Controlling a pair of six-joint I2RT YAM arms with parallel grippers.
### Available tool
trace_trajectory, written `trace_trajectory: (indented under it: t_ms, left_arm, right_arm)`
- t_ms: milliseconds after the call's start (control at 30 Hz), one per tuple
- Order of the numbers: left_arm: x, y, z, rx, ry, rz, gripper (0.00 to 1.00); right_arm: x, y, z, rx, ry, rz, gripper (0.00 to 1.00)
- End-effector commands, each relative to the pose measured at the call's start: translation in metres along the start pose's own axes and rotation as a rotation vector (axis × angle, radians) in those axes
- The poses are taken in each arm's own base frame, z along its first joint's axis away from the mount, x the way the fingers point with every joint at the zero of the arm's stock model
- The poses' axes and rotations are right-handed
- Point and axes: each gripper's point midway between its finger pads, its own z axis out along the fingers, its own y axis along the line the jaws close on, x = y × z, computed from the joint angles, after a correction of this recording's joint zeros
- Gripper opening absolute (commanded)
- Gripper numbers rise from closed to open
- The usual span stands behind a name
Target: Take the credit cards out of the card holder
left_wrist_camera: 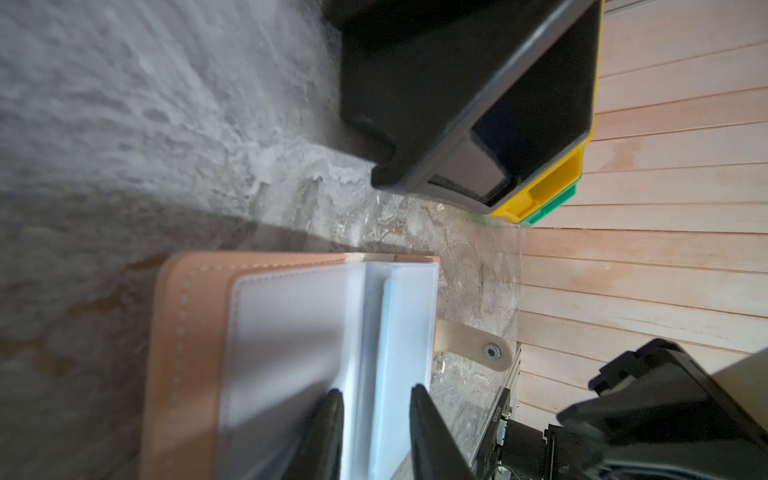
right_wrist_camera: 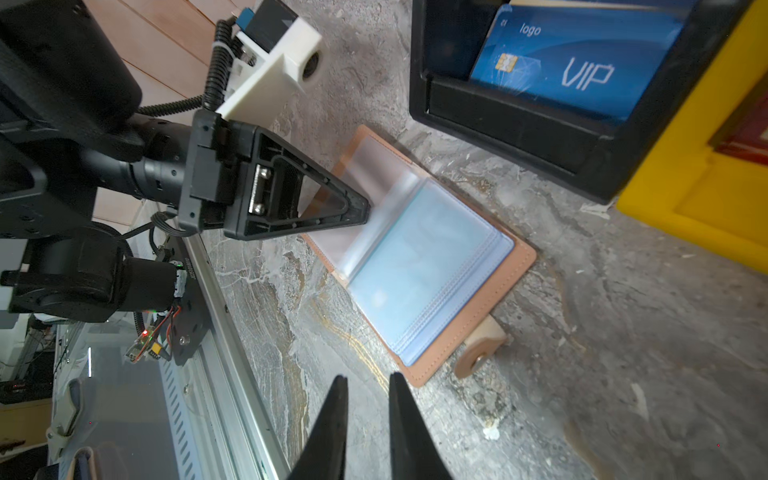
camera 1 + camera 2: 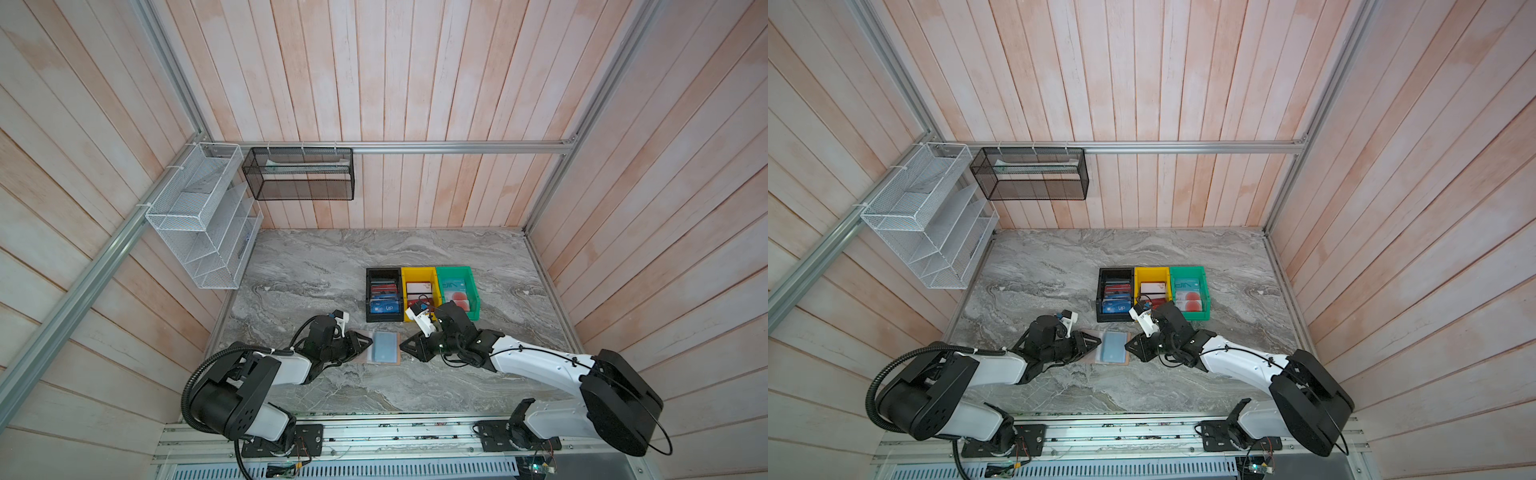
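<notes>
1. Black fingertips of my right gripper (image 2: 366,380) fill the near edge of the right wrist view. They stand almost together with a narrow gap and hold nothing. They are above bare table, just right of the card holder (image 3: 380,348).
2. Lying open and flat on the grey marble table (image 3: 316,266), the card holder sits toward the near side, between my two grippers. Its tan cover is down and its clear bluish sleeves (image 2: 424,257) face up. The snap tab (image 2: 478,353) sticks out on its right.
3. My left gripper (image 1: 376,390) comes over the holder from the left, fingers spread, tips above the sleeves beside the spine. I cannot tell whether they press on the plastic. One clear sleeve on the left half looks bowed up and blurred.
4. Farther back, right of centre, three bins touch in a row: black bin (image 3: 383,272), yellow bin (image 3: 417,272), green bin (image 3: 455,270). Credit cards (image 3: 384,291) lie in all three. A blue "VIP" card (image 2: 582,70) and red ones are in the black, white and dark red in the yellow, teal "VIP" and pale red-circle ones in the green.
5. I judge the task well along, since many cards are already out. The open sleeves look pale blue, and I cannot tell whether one holds a card. What is left is to leaf through the sleeves and draw out any card found.
</notes>
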Motion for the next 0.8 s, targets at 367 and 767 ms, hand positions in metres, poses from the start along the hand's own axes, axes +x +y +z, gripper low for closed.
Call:
trace_trajectory:
  t_ms: [367,767]
  left_arm:
    - [-0.001,-0.002,-0.006,0.005,-0.015,0.015,0.31]
    - [0.0,0.015,-0.021,-0.108,-0.033,0.029,0.31]
  right_arm:
    - [-0.001,-0.011,0.04,0.047,0.087,0.027,0.11]
    - [0.024,-0.039,0.066,0.16,0.208,0.071,0.09]
